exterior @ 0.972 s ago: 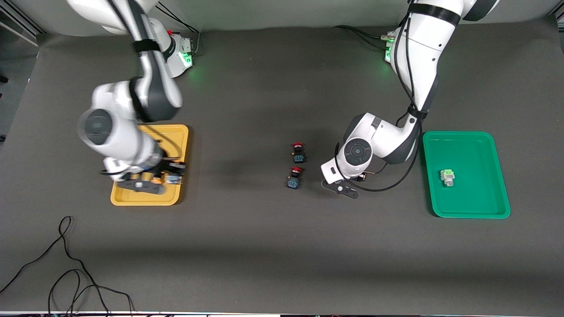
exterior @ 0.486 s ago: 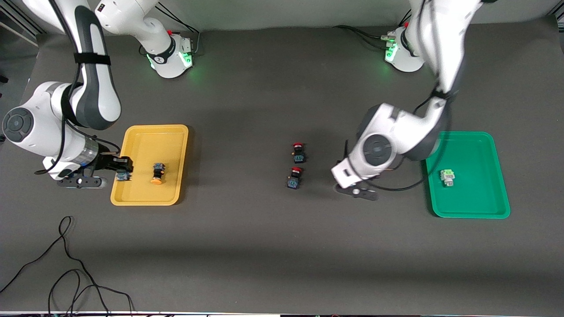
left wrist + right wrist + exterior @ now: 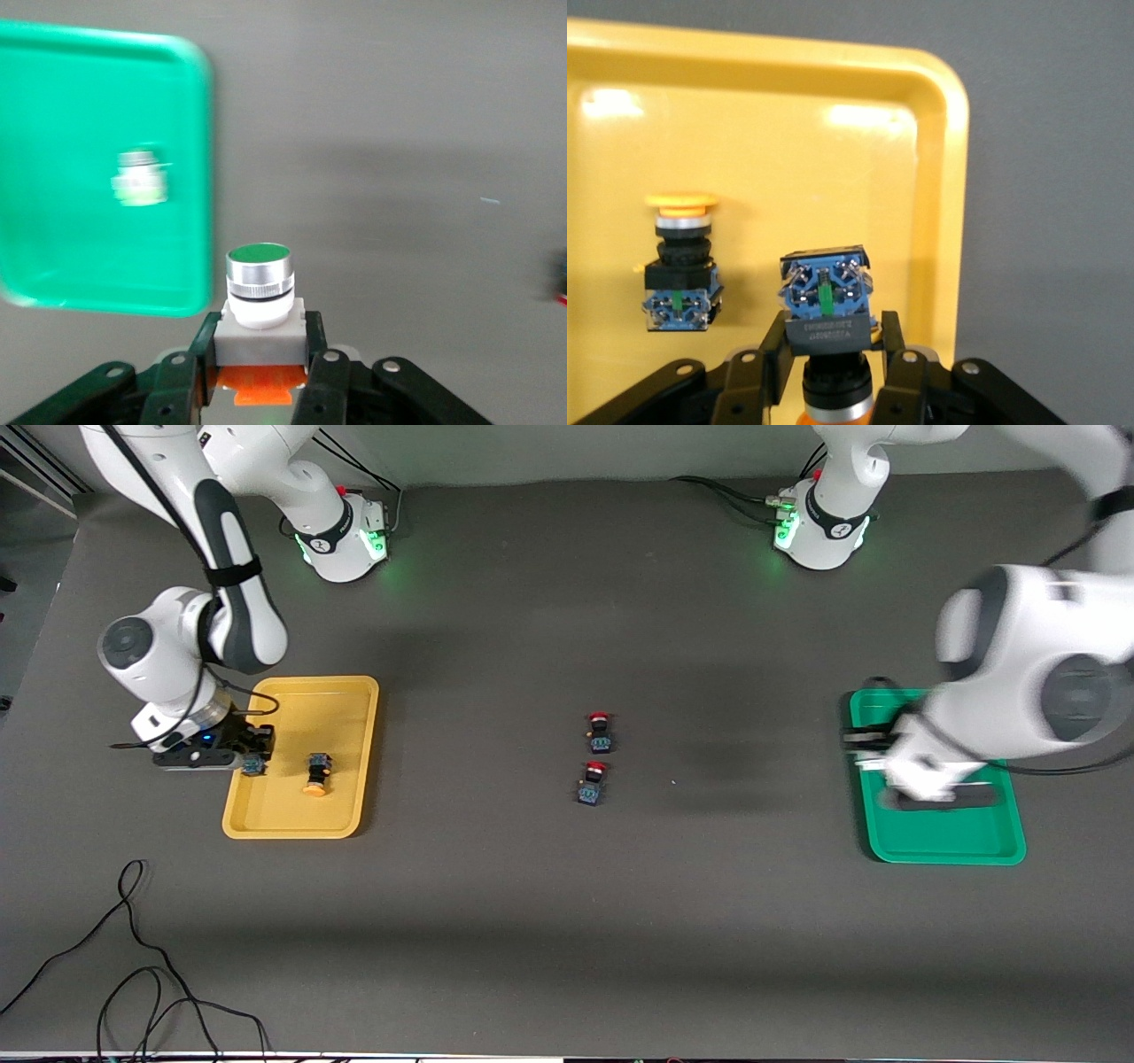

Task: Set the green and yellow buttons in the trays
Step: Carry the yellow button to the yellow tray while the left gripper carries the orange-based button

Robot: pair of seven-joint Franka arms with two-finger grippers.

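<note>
My yellow tray [image 3: 341,695] holds one yellow-capped button [image 3: 316,774] lying on its side; my green tray [image 3: 62,106] holds one pale-green-capped button [image 3: 140,176]. My right gripper [image 3: 827,359] hangs over the yellow tray's edge, fingers clamped on a second yellow button [image 3: 825,301], blue terminal end out; its black body carries a printed label too small to read. My left gripper [image 3: 261,363] is over the green tray's edge in the front view, pinching a green-capped button [image 3: 259,283] by its white body. Two red-capped buttons [image 3: 599,731] sit mid-table, between the trays.
</note>
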